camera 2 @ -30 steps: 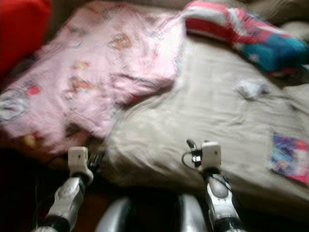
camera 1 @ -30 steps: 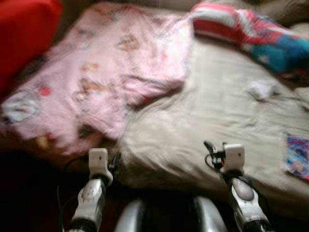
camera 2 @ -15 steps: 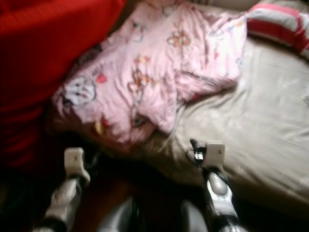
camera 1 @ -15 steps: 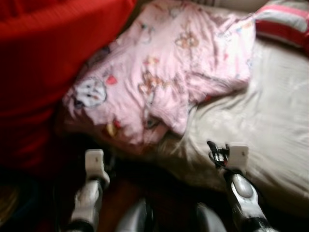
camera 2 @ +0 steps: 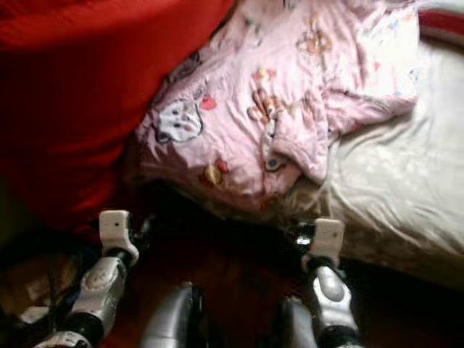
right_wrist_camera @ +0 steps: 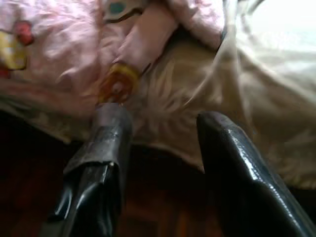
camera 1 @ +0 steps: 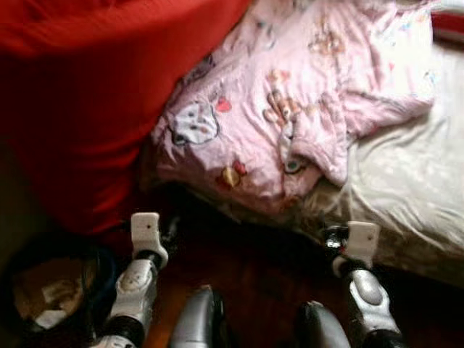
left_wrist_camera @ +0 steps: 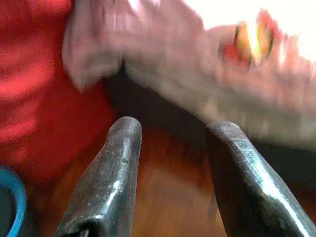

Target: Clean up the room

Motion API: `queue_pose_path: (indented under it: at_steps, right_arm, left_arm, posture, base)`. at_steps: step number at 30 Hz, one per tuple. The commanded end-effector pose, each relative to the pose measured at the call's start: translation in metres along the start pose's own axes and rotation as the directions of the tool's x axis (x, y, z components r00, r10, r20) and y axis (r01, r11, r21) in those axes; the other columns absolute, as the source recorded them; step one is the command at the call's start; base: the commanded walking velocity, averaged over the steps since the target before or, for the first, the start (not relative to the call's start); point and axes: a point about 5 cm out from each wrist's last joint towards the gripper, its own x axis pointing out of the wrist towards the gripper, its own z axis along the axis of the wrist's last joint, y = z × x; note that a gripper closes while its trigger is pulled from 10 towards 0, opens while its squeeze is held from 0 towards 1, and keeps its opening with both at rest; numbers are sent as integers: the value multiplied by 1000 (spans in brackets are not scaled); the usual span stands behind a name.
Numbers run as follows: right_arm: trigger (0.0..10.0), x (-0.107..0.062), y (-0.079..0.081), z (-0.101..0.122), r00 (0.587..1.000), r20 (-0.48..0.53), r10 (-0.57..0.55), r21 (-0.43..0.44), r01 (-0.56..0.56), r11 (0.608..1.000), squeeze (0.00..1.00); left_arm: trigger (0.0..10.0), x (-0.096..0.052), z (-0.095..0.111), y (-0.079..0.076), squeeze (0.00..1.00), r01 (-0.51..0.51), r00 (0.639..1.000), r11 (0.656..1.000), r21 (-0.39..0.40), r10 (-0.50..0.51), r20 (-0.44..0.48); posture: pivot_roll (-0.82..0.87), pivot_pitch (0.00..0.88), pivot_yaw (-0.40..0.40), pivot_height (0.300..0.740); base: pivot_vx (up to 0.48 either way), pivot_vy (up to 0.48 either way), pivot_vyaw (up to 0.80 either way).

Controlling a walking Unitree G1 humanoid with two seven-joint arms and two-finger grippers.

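The robot stands at the bed's edge w/ both arms held low in front, nothing in either. The left gripper (left_wrist_camera: 170, 163) hangs over the dark wood floor (camera 1: 254, 275) just short of the bed; its fingers (left_wrist_camera: 106, 177) are spread apart and bare. The right gripper (right_wrist_camera: 163, 163) sits near the bed's lower edge, fingers likewise released, w/ the beige sheet (right_wrist_camera: 237, 113) just ahead of them.

The likely thing to tidy here is the pink blanket (camera 1: 290, 109), printed w/ cartoon figures. It lies crumpled across the bed, bunched and folded over itself, one corner drooping over the mattress edge toward the floor, which is probably why the arms are kept low and forward: that hanging corner looks like the easiest part to grab. To the left a big red cover (camera 1: 80, 94) presses against the blanket's side; whether it's a cushion or another blanket can't be told. The beige sheet (camera 1: 406, 181) is bare on the right.

Down at the left, near the left arm, a dark round bin (camera 1: 51, 290) w/ pale scraps inside stands on the floor, blue rim visible in the left wrist view.

Judgement: approach stage, no grasp begun. The views are blurred, so fine detail is uncertain.
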Motion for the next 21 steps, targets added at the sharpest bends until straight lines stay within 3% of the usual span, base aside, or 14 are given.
queue_pose_path:
  at_steps: [1,17,21]
  right_arm:
    - [10000,-2,-4,1,1000,22,-9,17,9,1000,0]
    - [10000,-1,-7,2,999,24,-24,26,23,999,0]
    - [10000,-2,-6,1,1000,20,-23,26,22,999,0]
  left_arm:
    - [10000,0,0,-1,0,8,1000,1000,11,-8,-5]
    - [10000,0,1,-3,0,13,1000,1000,8,-13,8]
    - [10000,0,0,-3,0,17,1000,1000,7,-17,1]
  posture:
    - [-20,210,42,622]
    - [-16,213,42,736]
    - [-15,213,43,740]
  base:
    - [0,0,0]
    - [0,0,0]
    - [0,0,0]
